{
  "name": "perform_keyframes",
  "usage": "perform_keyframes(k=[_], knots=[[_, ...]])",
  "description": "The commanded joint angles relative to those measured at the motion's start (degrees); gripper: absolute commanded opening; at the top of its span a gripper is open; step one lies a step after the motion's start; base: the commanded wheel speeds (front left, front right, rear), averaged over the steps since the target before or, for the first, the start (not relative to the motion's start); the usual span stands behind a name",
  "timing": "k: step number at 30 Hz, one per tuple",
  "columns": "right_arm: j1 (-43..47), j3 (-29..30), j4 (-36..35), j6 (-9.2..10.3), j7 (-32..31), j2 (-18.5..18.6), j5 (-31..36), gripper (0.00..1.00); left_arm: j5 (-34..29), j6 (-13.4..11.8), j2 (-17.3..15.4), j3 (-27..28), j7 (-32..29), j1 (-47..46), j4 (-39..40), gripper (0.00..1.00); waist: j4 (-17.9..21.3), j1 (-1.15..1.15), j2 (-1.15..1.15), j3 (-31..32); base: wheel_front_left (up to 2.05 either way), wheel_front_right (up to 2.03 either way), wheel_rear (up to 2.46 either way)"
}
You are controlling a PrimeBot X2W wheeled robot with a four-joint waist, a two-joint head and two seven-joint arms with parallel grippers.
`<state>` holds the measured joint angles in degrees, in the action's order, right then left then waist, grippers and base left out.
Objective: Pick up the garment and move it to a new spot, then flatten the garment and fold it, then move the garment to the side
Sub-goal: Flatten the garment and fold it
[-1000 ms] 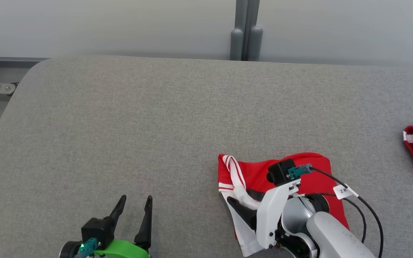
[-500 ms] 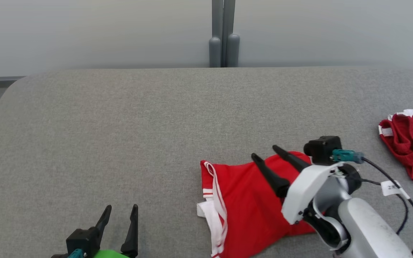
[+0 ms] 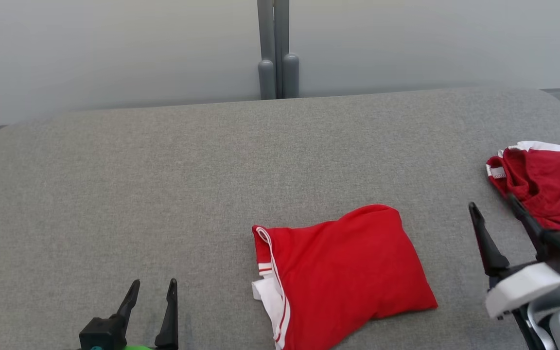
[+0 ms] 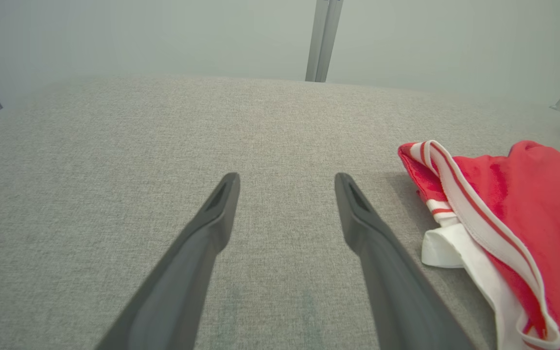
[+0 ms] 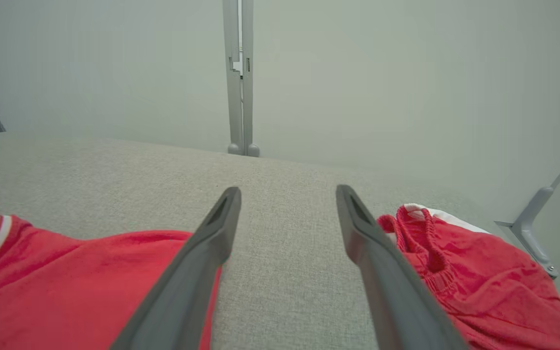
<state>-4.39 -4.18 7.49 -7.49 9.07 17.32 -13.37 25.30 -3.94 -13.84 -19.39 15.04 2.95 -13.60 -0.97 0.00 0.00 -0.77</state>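
Note:
A red garment (image 3: pixel 343 272) with white-striped trim lies folded into a compact rectangle on the grey table (image 3: pixel 163 170), front centre. My left gripper (image 3: pixel 154 283) stands open at the lower left, well apart from it; in the left wrist view its open fingers (image 4: pixel 287 179) hover over bare cloth, with the garment's trimmed edge (image 4: pixel 518 209) to their right. My right gripper (image 3: pixel 491 203) is open at the lower right, holding nothing. In the right wrist view it (image 5: pixel 288 190) points between the folded garment (image 5: pixel 90 282) and a second one.
A second red garment (image 3: pixel 547 189) with a white band lies crumpled at the table's right edge, also in the right wrist view (image 5: pixel 479 282). A grey post (image 3: pixel 275 48) rises behind the table against a pale wall. A metal bracket (image 5: pixel 533 218) stands past the right edge.
My right gripper has lifted off the folded garment and swung to the right of it, empty. The head view has turned rightwards, shifting the whole picture. The left gripper stays open.

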Motion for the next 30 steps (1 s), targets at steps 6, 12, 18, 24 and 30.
perform_keyframes(k=[6,12,18,24,30], knots=[[5.2,6.1,5.7,0.02,5.7,-1.6,5.8,1.0,-2.0,1.3,1.4,2.3,0.2,1.8,-0.2,1.0,0.4,0.0,0.0,0.9,0.0,0.0,0.0],[8.2,12.0,3.5,0.02,6.1,-4.5,10.8,1.0,-4.3,2.6,3.1,4.9,0.2,3.0,-0.5,1.0,1.0,0.0,0.0,1.1,0.0,0.0,0.0],[7.8,11.6,1.8,0.02,6.2,-7.4,12.1,0.42,-6.6,4.4,4.8,6.9,0.2,2.6,-0.9,1.0,0.7,0.0,0.0,0.7,0.0,0.0,0.0],[1.1,1.7,4.4,0.03,6.2,-8.3,12.2,0.0,-8.7,5.2,7.1,7.4,0.2,0.1,0.9,1.0,-0.8,0.0,0.0,-3.2,0.0,0.0,0.0],[-7.7,-7.1,11.1,0.03,6.1,-10.4,14.0,0.0,-10.5,6.4,8.9,6.2,0.2,-2.6,1.5,1.0,-2.9,0.0,0.0,-8.1,0.0,0.0,0.0]])
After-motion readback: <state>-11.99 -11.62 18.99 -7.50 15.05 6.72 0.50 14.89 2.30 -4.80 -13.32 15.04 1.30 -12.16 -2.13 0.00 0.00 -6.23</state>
